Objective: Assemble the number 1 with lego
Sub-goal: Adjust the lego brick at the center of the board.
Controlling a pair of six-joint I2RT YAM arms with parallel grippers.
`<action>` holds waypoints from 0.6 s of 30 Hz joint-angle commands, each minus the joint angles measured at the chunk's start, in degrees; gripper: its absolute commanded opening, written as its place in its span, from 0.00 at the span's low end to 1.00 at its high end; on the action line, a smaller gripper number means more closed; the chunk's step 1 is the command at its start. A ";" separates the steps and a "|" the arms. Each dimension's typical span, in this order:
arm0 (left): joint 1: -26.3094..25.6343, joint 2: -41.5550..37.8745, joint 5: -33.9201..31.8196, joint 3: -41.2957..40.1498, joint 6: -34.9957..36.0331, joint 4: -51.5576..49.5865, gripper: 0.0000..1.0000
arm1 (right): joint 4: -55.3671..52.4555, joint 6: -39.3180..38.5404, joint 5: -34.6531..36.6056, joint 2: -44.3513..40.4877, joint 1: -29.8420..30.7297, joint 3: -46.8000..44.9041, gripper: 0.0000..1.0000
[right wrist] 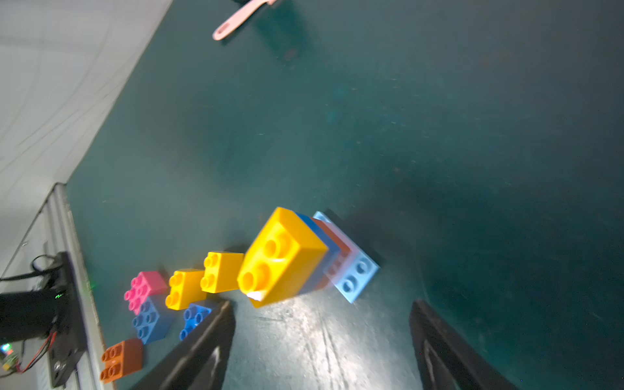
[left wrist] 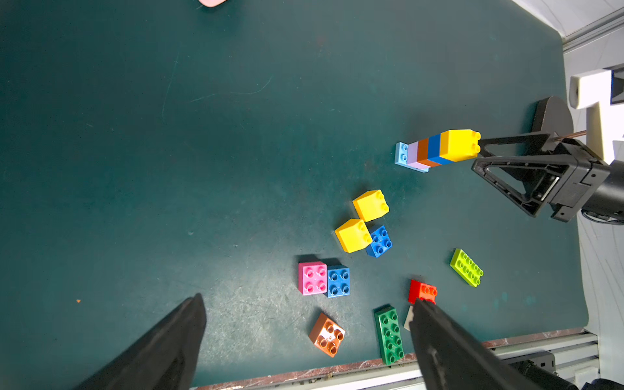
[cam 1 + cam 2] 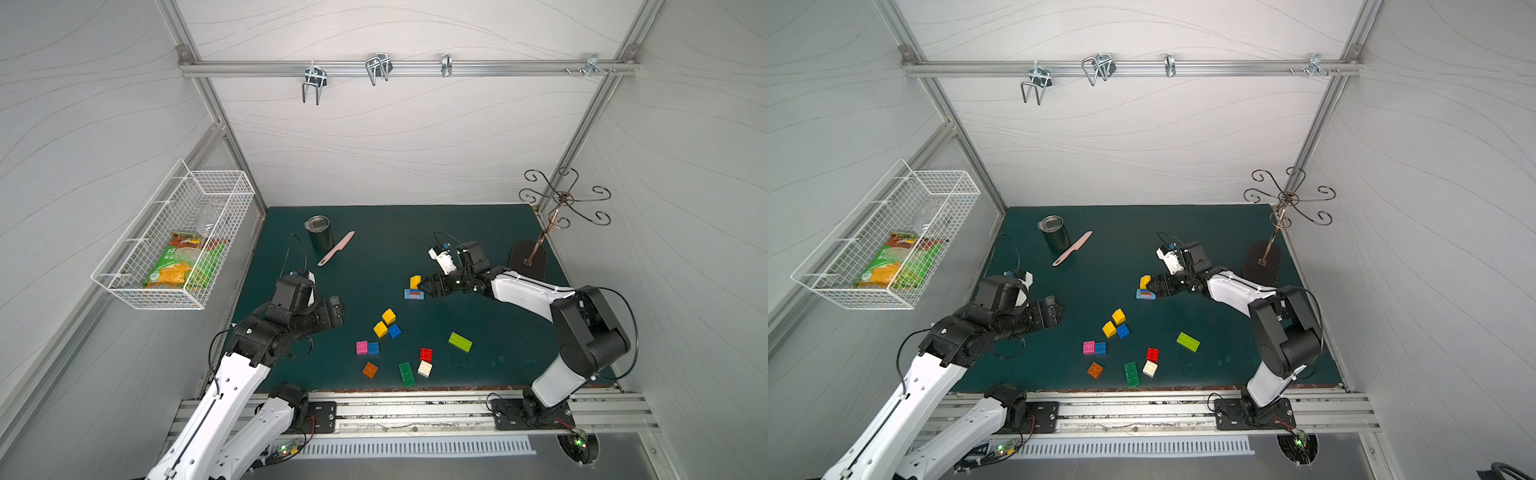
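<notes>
Right gripper (image 1: 321,305) is standing wide open and empty, its tips just short of the lego tower (image 3: 415,282)

Tower is standing on the green mat (image 3: 374,249), yellow over blue, orange, lilac and a light blue base; the next brick is probably wanting a square, straight-down press without nudging the stack. Right arm is reaching low and forward; left gripper (image 2: 307,300) is hovering wide open, holding nothing, near the loose bricks (image 3: 460,341)

yellow-topped lego stack (image 2: 439,152), teal mat (image 2: 202,169), pink knife (image 3: 336,248)
</notes>
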 commanded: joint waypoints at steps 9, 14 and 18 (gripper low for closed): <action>-0.36 1.89 -0.90 1.21 0.07 0.10 1.00 | 12.13 -11.60 0.61 -0.63 1.77 -7.12 0.85; -0.36 2.18 -0.99 1.29 0.00 0.01 1.00 | 12.01 -12.36 0.58 1.40 2.05 -6.20 0.85; -0.36 2.22 -1.17 1.29 -0.03 0.00 1.00 | 12.27 -14.97 1.74 1.79 2.81 -5.73 0.84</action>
